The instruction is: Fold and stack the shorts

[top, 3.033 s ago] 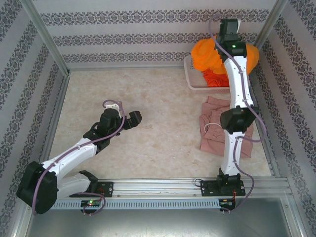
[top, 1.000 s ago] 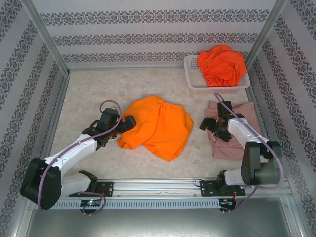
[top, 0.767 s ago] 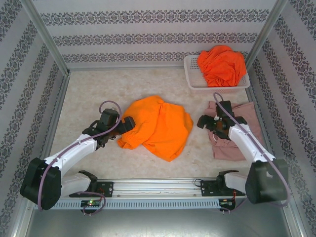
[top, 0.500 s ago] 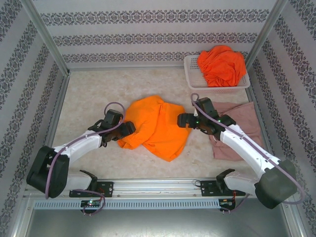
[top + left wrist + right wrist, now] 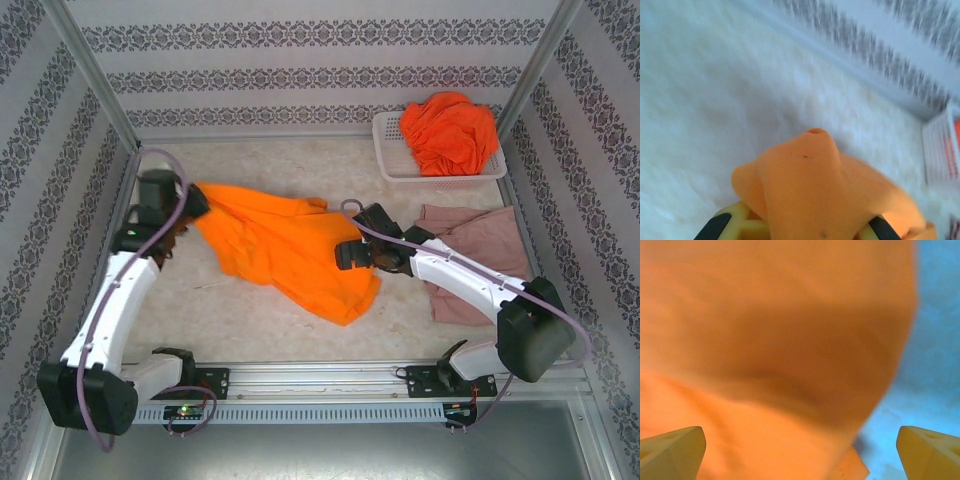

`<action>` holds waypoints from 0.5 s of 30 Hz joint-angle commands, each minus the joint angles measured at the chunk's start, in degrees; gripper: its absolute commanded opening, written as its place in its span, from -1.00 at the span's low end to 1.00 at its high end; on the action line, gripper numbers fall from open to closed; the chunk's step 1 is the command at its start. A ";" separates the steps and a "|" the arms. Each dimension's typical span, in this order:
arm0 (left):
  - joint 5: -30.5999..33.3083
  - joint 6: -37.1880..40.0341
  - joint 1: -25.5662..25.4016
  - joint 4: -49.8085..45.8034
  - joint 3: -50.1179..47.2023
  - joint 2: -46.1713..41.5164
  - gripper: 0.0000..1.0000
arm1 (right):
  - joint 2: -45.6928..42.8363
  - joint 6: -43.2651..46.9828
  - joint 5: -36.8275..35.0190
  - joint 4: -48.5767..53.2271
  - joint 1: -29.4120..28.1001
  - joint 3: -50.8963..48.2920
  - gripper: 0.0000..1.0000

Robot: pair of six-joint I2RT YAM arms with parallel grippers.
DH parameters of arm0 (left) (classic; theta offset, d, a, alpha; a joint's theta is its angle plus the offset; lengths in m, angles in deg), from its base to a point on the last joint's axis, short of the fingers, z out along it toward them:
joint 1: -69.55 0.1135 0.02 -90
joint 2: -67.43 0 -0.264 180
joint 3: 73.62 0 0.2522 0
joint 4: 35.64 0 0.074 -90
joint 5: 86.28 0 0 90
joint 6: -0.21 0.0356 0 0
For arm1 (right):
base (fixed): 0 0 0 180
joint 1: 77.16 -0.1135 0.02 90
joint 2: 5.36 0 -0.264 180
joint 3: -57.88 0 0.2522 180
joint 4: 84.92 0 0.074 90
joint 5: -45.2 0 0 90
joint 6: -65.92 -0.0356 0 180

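Note:
A pair of bright orange shorts (image 5: 280, 250) lies stretched across the middle of the table. My left gripper (image 5: 188, 205) is shut on their back-left corner. In the left wrist view the orange cloth (image 5: 810, 190) bunches up between the pale fingers (image 5: 735, 226). My right gripper (image 5: 343, 256) hovers over the shorts' right side, open. In the right wrist view its fingertips (image 5: 670, 450) stand wide apart with orange cloth (image 5: 770, 340) spread below them. Dusty pink shorts (image 5: 475, 265) lie flat at the right, under the right arm.
A white mesh basket (image 5: 385, 150) stands at the back right with more orange shorts (image 5: 450, 130) heaped in it. Patterned walls and metal posts close in the table on three sides. Bare tabletop lies at the front left (image 5: 200, 310).
My left gripper closed on the orange shorts and pulled their corner to the back left, stretching them out. My right arm swung left from the pink shorts to the orange ones.

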 commanded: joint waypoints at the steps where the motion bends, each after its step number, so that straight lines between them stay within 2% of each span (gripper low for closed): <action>1: 8.36 9.37 0.55 -11.18 11.09 -0.15 -1.00 | 0.02 1.29 -0.46 -2.94 -0.94 2.84 0.96; 4: 9.87 9.56 -0.24 -11.91 19.02 0.51 -1.00 | -1.43 1.14 0.79 -4.72 -0.95 2.90 0.95; 6: 12.79 9.87 -3.93 -10.67 22.69 0.82 -1.00 | -3.05 1.03 1.31 -5.83 -0.82 2.34 0.95; 10: 27.50 14.33 -19.45 -7.33 27.26 4.53 -1.00 | -7.03 1.13 2.13 -7.59 0.51 0.39 0.95; 15: 32.56 13.52 -33.78 1.82 23.41 13.28 -1.00 | -11.33 1.59 2.93 -5.40 6.65 -2.76 0.95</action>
